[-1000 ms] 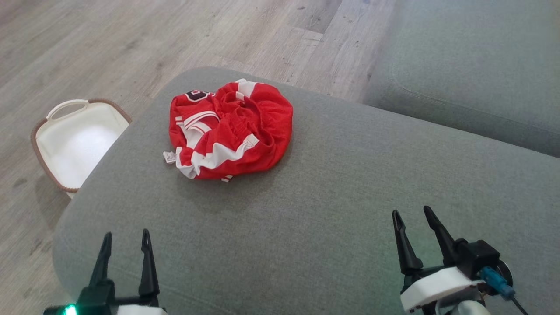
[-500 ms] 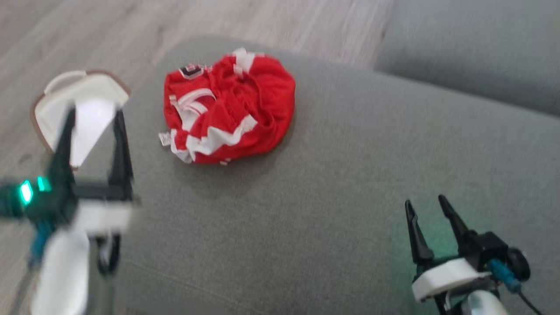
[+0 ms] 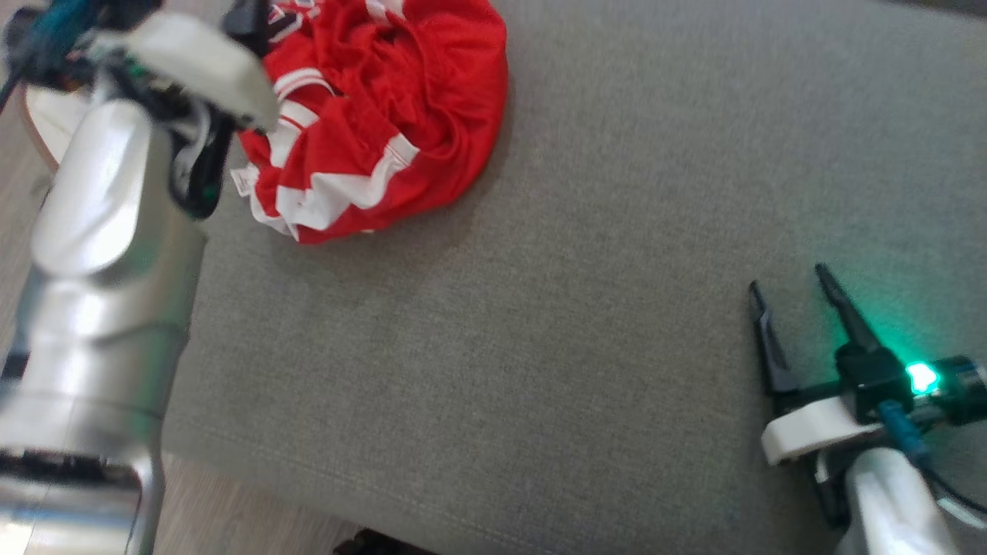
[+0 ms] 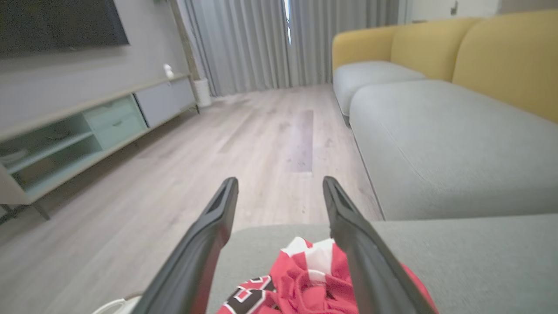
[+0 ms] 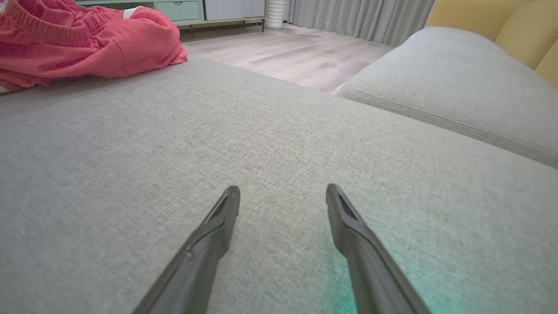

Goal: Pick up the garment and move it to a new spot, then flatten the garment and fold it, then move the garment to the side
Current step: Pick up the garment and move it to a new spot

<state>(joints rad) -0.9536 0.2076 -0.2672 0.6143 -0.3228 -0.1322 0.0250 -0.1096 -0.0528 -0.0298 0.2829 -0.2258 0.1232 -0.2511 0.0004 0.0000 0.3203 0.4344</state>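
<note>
A crumpled red garment [image 3: 385, 108] with white stripes lies at the far left of the grey sofa cushion [image 3: 540, 308]. My left arm [image 3: 100, 231] reaches up along the garment's left side. In the left wrist view my left gripper [image 4: 279, 183] hangs open above the garment [image 4: 314, 279], its fingers pointing out over the floor with nothing between them. My right gripper [image 3: 788, 281] stands open low over the cushion at the right, far from the garment. The right wrist view shows its fingers [image 5: 282, 191] spread over bare fabric, with the garment [image 5: 78, 43] at the far upper left.
A white basket [image 3: 38, 116] stands on the wooden floor [image 4: 261, 144] left of the cushion, mostly behind my left arm. A second grey sofa seat [image 4: 436, 144] with yellow backrests lies beyond. A low cabinet [image 4: 87, 126] lines the far wall. The cushion's front edge [image 3: 308, 493] is near.
The head camera has tilted down and closer. My left arm has swung up and forward from the lower left to the garment's left side. My right gripper stays open over the cushion.
</note>
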